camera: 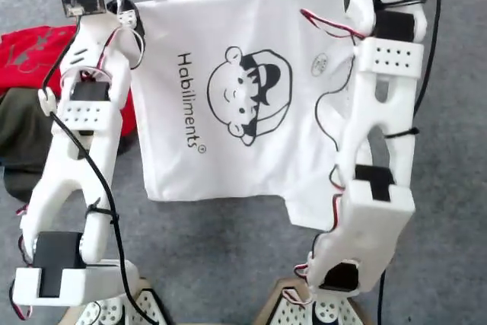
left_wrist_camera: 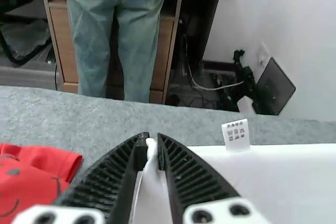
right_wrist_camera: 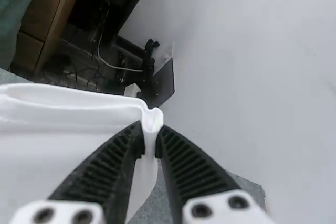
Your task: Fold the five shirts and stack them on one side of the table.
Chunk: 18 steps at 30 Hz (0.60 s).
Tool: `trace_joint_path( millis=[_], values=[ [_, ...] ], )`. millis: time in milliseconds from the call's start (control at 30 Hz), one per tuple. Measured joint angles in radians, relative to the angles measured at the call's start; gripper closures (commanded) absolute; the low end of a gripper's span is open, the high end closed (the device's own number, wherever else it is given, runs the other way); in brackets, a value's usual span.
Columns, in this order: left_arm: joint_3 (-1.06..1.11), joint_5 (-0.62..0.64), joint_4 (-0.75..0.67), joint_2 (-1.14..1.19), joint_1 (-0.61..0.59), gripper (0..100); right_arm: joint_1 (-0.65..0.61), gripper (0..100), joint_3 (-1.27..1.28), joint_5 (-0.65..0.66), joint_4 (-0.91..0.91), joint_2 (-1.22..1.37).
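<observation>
Where the high view lays out the whole white shirt (camera: 228, 112), print upward and spread wide between the two arms over the grey surface (camera: 228, 264), the wrist views supply the grip itself. The left wrist view shows the left gripper (left_wrist_camera: 151, 141) with its black ribbed jaws pressed onto a fold of white cloth at one corner. A small sewn label (left_wrist_camera: 236, 134) stands up from the shirt's edge near them. In the right wrist view the right gripper (right_wrist_camera: 151, 129) has its jaws pinching another bunched corner of that shirt, whose rolled edge runs away to one side. From above, the right arm's pinch point lies past the top edge of the view, and the left one sits half behind cables.

A red shirt (camera: 30, 43) lies crumpled on the surface beside the left arm, partly covered by it. A dark olive garment (camera: 23, 138) touches the red one, nearer that arm's base. Whether the white shirt hangs free of the surface or rests on it cannot be told.
</observation>
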Motion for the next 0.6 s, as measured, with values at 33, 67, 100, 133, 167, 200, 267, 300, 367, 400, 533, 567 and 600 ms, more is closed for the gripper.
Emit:
trace_joint_path(
  millis=[33,67,100,133,167,200,267,300,367,400,533,567,600],
  values=[
    [-0.011,0.000,0.028,0.000,0.000,97,0.000,98.5,-0.031,0.000,0.040,0.009],
    [-0.017,0.000,0.052,0.000,0.000,97,0.000,98.5,-0.063,0.000,0.075,0.023],
    [-0.018,0.000,0.066,0.000,0.000,97,0.000,98.5,-0.091,0.000,0.106,0.034],
    [-0.018,0.000,0.071,0.006,0.000,97,0.000,98.5,-0.115,0.000,0.129,0.049],
    [-0.018,0.000,0.071,0.011,0.000,97,0.000,98.5,-0.132,0.000,0.149,0.066],
    [-0.018,0.000,0.071,0.012,0.000,97,0.000,98.5,-0.146,0.000,0.167,0.081],
    [-0.018,0.000,0.077,0.014,0.000,97,0.000,98.5,-0.157,0.000,0.207,0.101],
    [-0.018,0.000,0.081,0.014,0.000,97,0.000,98.5,-0.160,0.000,0.233,0.104],
    [-0.018,0.000,0.103,0.014,0.000,97,0.000,98.5,-0.170,0.000,0.296,0.106],
    [-0.017,0.000,0.120,0.014,0.000,97,0.000,98.5,-0.183,0.000,0.331,0.106],
    [0.000,0.000,0.261,0.014,0.009,97,0.002,98.5,-0.256,0.000,0.517,0.106],
    [0.000,0.000,0.308,0.014,0.017,97,0.002,98.5,-0.282,0.000,0.569,0.106],
    [0.000,0.000,0.358,0.014,0.023,97,0.002,98.5,-0.307,0.000,0.617,0.106]
  ],
)
